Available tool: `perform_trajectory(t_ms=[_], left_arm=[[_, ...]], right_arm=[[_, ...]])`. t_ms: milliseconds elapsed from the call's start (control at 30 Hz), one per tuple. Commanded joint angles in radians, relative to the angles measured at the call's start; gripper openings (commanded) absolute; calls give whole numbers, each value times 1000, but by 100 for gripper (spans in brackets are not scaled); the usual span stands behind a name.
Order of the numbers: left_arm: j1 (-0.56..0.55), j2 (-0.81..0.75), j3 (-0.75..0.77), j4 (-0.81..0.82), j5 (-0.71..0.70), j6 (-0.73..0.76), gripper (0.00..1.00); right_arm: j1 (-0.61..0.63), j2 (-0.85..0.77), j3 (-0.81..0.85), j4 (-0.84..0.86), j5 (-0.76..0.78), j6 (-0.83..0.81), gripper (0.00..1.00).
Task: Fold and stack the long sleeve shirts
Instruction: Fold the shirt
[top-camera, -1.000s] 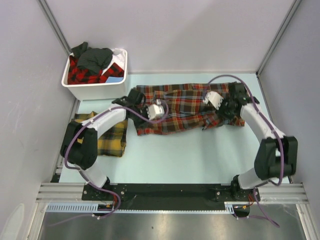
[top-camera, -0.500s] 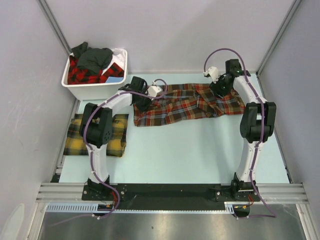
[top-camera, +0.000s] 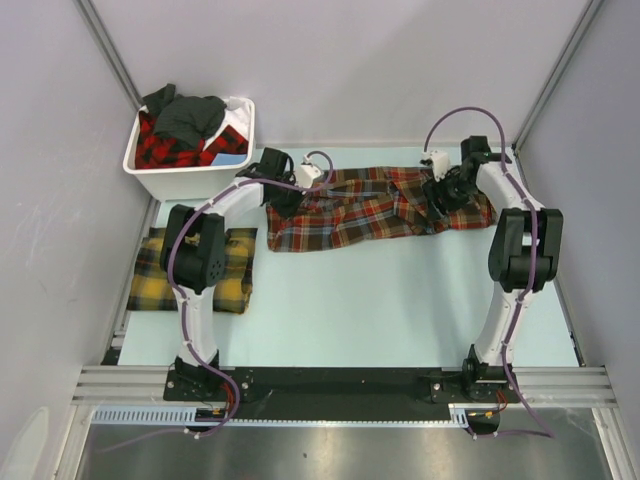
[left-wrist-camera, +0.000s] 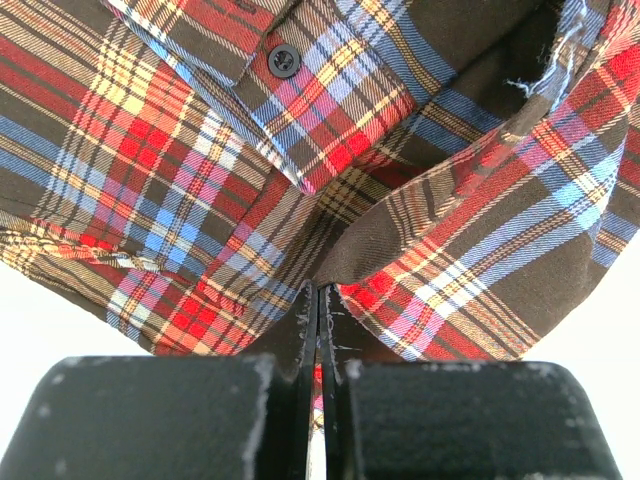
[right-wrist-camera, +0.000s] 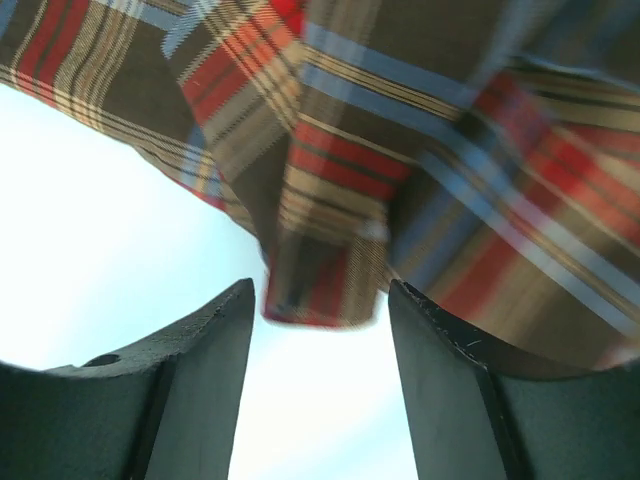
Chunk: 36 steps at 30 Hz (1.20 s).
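Note:
A red-brown plaid long sleeve shirt (top-camera: 365, 208) with blue lines lies crumpled across the far side of the table. My left gripper (top-camera: 284, 196) is at its left end, shut on a fold of the fabric (left-wrist-camera: 420, 240); the cloth is pinched between the jaws (left-wrist-camera: 318, 292). My right gripper (top-camera: 441, 198) is over the shirt's right part, open. A loose flap of the shirt (right-wrist-camera: 325, 270) hangs just beyond its fingertips (right-wrist-camera: 321, 292) and is not gripped. A yellow-and-dark-green shirt (top-camera: 196, 270) lies folded at the left.
A white bin (top-camera: 186, 181) in the far left corner holds a red-black plaid shirt (top-camera: 160, 148) and a dark grey one (top-camera: 190, 115). Grey walls close in both sides and the back. Both arms stretch far from their bases (top-camera: 340, 385).
Both arms reached toward the back wall, pulling the red-brown shirt with them. The right gripper opened and let go of the fabric. The left stayed shut.

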Motion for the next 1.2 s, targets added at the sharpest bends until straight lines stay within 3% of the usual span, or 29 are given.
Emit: perform_trajectory(t_ms=[0,100,133,200,233,333,533,767,967,1167], left_arm=[[4,6,35,-6,22,2,0],[4,8,35,-6,21,1,0],[4,8,34,-7,21,1,0],[4,2,30,-7,19,5,0],[4,-6,27,-6,18,8,0],[4,-46,-3,-6,41,24,0],[-1,-196,-138,2,70,126,0],[-34,-435,-372,-25,122,252,0],[-143,-687,-651,-81,138,395,0],[-261,-773,-867,-32,53,422,1]], right_arm=[[7,63,1,4,-44,59,62],[21,77,-22,32,-35,76,63],[22,78,-32,41,-30,76,58],[22,77,-37,44,-13,85,38],[22,55,-37,32,-12,91,20],[22,-53,-57,-6,-15,82,1],[8,-337,-187,-144,-48,8,0],[-16,-821,-390,-313,39,-117,0],[-24,-1155,-515,-451,188,-277,0],[-24,-1391,-601,-625,260,-489,2]])
